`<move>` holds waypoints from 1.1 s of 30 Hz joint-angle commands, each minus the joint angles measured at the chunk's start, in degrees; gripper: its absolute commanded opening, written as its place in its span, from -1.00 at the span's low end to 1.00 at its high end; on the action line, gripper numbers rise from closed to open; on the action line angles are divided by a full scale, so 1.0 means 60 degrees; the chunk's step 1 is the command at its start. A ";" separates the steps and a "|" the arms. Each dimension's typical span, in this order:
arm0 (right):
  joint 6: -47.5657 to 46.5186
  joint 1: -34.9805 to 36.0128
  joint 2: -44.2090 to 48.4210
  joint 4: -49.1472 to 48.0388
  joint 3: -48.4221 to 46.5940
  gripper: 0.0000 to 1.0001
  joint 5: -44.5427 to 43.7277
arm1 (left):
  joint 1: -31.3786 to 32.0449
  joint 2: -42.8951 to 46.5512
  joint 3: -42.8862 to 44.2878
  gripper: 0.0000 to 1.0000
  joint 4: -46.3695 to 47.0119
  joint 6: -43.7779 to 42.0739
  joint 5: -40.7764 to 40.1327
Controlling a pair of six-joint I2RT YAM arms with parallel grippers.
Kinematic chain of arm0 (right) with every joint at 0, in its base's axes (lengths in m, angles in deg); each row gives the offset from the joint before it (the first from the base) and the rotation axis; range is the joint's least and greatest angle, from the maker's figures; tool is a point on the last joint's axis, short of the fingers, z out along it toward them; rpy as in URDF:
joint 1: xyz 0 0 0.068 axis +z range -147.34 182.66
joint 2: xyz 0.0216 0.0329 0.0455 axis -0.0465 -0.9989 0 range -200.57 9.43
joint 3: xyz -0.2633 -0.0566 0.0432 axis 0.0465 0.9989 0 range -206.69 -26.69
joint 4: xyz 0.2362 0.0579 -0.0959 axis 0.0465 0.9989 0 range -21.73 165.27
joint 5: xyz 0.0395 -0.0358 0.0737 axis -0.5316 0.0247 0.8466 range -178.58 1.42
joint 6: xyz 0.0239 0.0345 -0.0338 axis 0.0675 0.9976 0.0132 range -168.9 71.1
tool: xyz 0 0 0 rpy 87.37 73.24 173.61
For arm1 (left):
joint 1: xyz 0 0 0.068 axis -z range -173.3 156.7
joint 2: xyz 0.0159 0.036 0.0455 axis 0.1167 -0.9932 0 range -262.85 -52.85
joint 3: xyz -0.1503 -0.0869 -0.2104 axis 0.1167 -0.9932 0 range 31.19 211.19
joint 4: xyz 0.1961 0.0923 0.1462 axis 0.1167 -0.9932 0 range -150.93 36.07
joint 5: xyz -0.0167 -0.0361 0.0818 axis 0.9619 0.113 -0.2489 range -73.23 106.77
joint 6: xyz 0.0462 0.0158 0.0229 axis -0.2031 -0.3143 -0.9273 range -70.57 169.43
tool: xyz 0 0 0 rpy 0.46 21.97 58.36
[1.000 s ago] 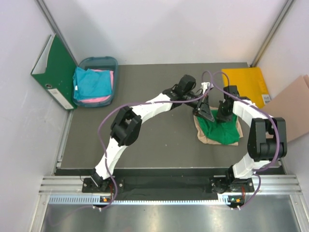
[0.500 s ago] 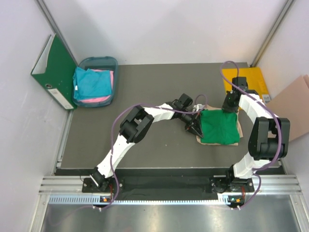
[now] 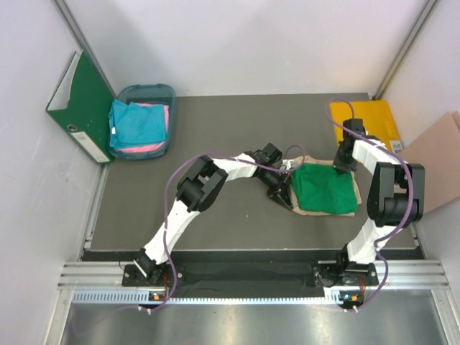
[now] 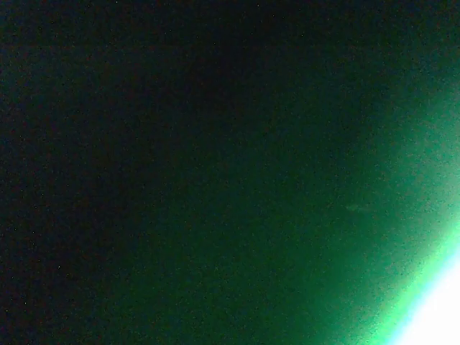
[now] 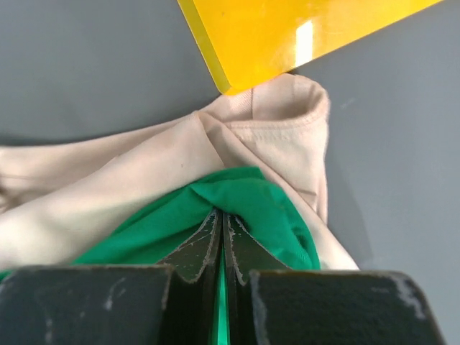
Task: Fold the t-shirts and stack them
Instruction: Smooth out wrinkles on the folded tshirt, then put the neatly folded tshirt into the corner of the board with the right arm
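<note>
A: Nearest the arm bases, where does the work sit?

B: On the right half of the table (image 3: 215, 144). The green t-shirt (image 3: 325, 188) lies folded into a rough square on top of the beige t-shirt (image 5: 273, 144), whose edges peek out around it.

A: And the left gripper (image 3: 285, 190)?

B: It is at the green shirt's left edge. Its wrist camera shows only a dark green blur, so whether its fingers are apart or together cannot be told.

A: The right one?

B: The right gripper (image 5: 221, 226) is at the far right corner, fingers pinched together on a thin layer of green cloth, just short of the yellow folder (image 5: 302, 36).

A: How will the cloth behave?

B: It looks like light, limp cotton, so it would likely sag and fall open if lifted by one point. It is best taken at corners or along a folded edge, pinching all layers together.

A: Farther back?

B: The teal t-shirt (image 3: 136, 122) lies on the pink t-shirt (image 3: 147, 149) in the basket (image 3: 171, 93) at far left, well apart from the stack.
</note>
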 commanded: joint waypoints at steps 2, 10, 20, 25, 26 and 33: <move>-0.0399 -0.0122 0.0242 -0.0717 -0.0169 -1.00 0.0146 | -0.0211 0.0911 0.0307 -1.00 -0.2944 -0.1585 -0.1724; -0.1410 0.1295 0.2148 0.0410 -0.1238 -1.00 0.1181 | -0.1469 0.3725 -0.2108 -1.00 -0.3329 -0.1983 -0.3747; -0.0986 0.3743 0.1051 0.0631 -0.0464 -1.00 0.3866 | -0.4237 0.4841 -0.2272 -1.00 -0.4339 -0.2158 -0.5463; -0.1058 0.4330 0.0099 0.0469 -0.0199 -1.00 0.4555 | -0.4415 0.4768 -0.2081 -1.00 -0.4486 -0.2159 -0.5653; -0.1073 0.4345 -0.0047 0.0557 -0.0228 -1.00 0.4643 | -0.4415 0.4782 -0.2110 -1.00 -0.4471 -0.2100 -0.5638; -0.1425 0.4389 -0.0854 0.1128 -0.0507 -1.00 0.4338 | -0.4415 0.4899 -0.2183 0.36 -0.4398 -0.1880 -0.6033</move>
